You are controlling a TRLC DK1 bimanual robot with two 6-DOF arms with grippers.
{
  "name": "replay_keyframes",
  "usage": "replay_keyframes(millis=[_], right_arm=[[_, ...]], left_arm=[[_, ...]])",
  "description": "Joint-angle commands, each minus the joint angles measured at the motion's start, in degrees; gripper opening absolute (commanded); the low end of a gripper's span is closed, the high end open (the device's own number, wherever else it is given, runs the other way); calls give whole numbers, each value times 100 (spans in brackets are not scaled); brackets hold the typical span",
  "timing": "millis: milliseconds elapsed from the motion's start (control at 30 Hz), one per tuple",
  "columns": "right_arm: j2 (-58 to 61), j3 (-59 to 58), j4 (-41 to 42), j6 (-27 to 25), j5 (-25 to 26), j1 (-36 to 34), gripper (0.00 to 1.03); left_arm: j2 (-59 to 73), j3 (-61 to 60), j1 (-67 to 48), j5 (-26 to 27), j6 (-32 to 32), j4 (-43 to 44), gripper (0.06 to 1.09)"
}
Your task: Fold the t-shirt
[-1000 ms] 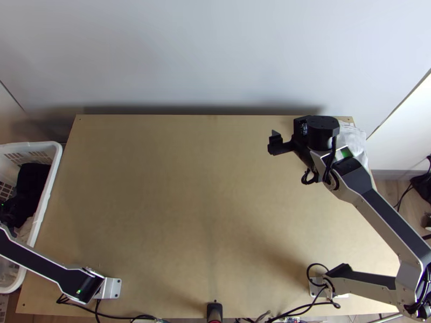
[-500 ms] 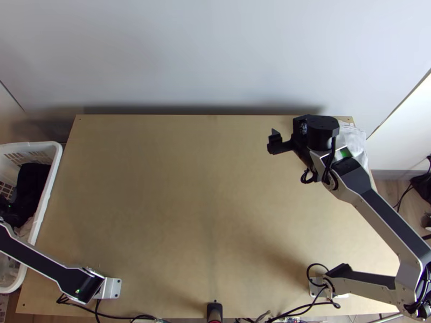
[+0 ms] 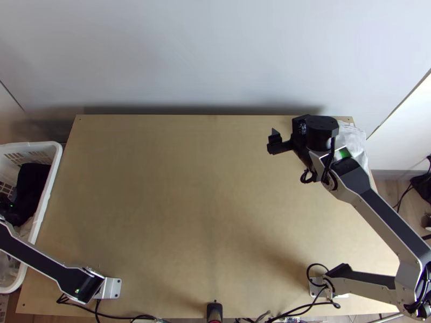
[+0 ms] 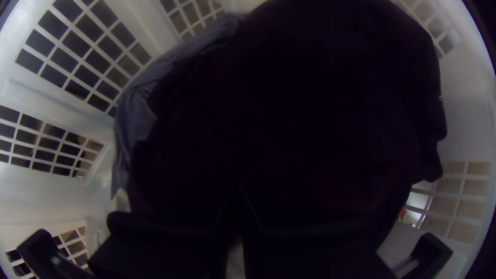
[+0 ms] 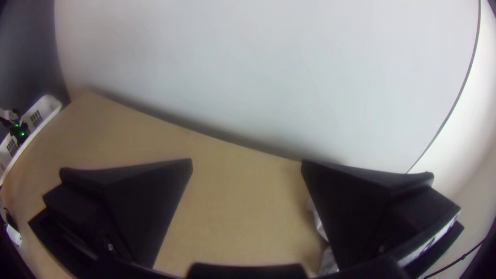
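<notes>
Top view: at nine o'clock, a white basket (image 3: 49, 185) holds bunched dark cloth (image 3: 33, 185) beneath the left gripper (image 3: 7, 207); the right gripper (image 3: 293, 141) hangs at two o'clock, beside pale cloth (image 3: 353, 141).

Left wrist view: I cannot tell its gripper's state against the dark cloth.

Right wrist view: fingers (image 5: 356, 201) spread wide, nothing between them.
</notes>
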Motion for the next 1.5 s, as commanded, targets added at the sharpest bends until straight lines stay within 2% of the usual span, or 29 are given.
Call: replay_keyframes(millis=[0, 633, 667, 700, 733, 800, 833, 1033, 1467], right_arm=[[26, 4, 71, -15, 29, 33, 98], [220, -58, 159, -77, 134, 59, 98], [229, -58, 159, -85, 134, 59, 98], [229, -58, 159, -103, 134, 68, 98], [237, -58, 159, -112, 134, 68, 98], [255, -58, 159, -121, 134, 77, 98], [264, -58, 159, -121, 134, 86, 98], [308, -58, 229, -182, 161, 121, 98], [369, -58, 308, -305, 222, 147, 98]], left_arm=[[45, 32, 69, -14, 201, 351, 9], [-140, -65, 166, -155, 543, 430, 9], [-175, -65, 175, -146, 561, 421, 11], [-201, -74, 175, -146, 561, 412, 22], [-227, -91, 175, -137, 543, 395, 40], [-324, -126, 175, -40, 543, 307, 81], [-342, -126, 166, 4, 535, 254, 92], [-333, -153, 78, 144, 517, -18, 93], [-87, -311, -1, 144, 675, -1, 93]])
